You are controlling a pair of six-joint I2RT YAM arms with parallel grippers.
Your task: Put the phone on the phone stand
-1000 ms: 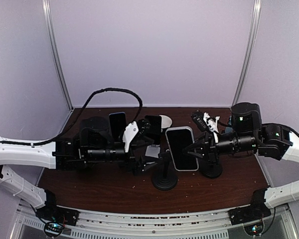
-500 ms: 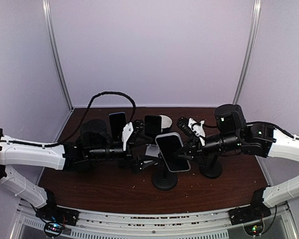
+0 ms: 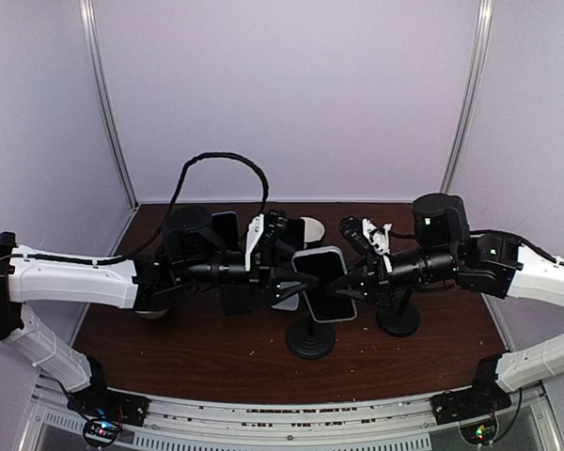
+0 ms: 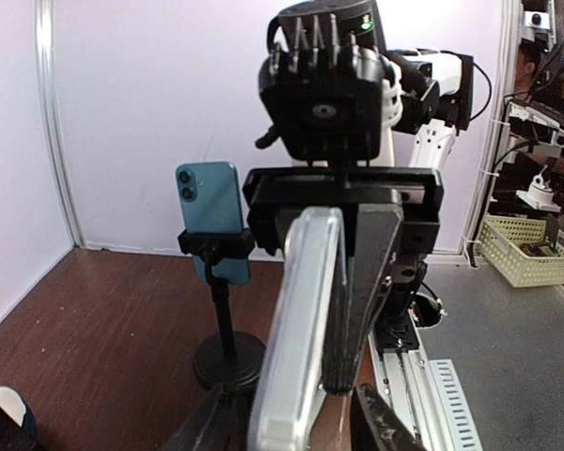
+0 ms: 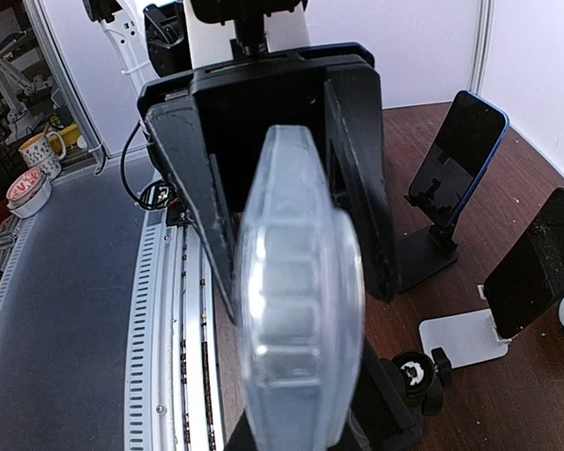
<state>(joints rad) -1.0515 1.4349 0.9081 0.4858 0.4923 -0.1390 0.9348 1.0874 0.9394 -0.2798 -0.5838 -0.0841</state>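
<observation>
The phone (image 3: 321, 282), dark-screened in a clear case, hangs tilted above the black round-based phone stand (image 3: 310, 340). My right gripper (image 3: 346, 286) is shut on the phone's right side. From the left, my left gripper (image 3: 296, 280) reaches the phone's other end. In the left wrist view the phone (image 4: 296, 338) stands edge-on between that gripper's open fingers (image 4: 381, 427), a narrow gap on each side. In the right wrist view the phone (image 5: 301, 310) fills the middle end-on, between my left gripper's fingers. The stand's ball head (image 5: 415, 372) shows below it.
A teal phone (image 4: 210, 211) sits clamped on a second round-based stand (image 3: 398, 321) at the right. Two more phones (image 5: 456, 160) (image 5: 536, 268) lean on desk stands at the back, with a white plate (image 5: 461, 340) beside them. The left arm's black cable (image 3: 221, 160) arches overhead.
The left arm has pushed right until its fingers straddle the phone, and they have narrowed. The right arm has carried the phone left, over the stand.
</observation>
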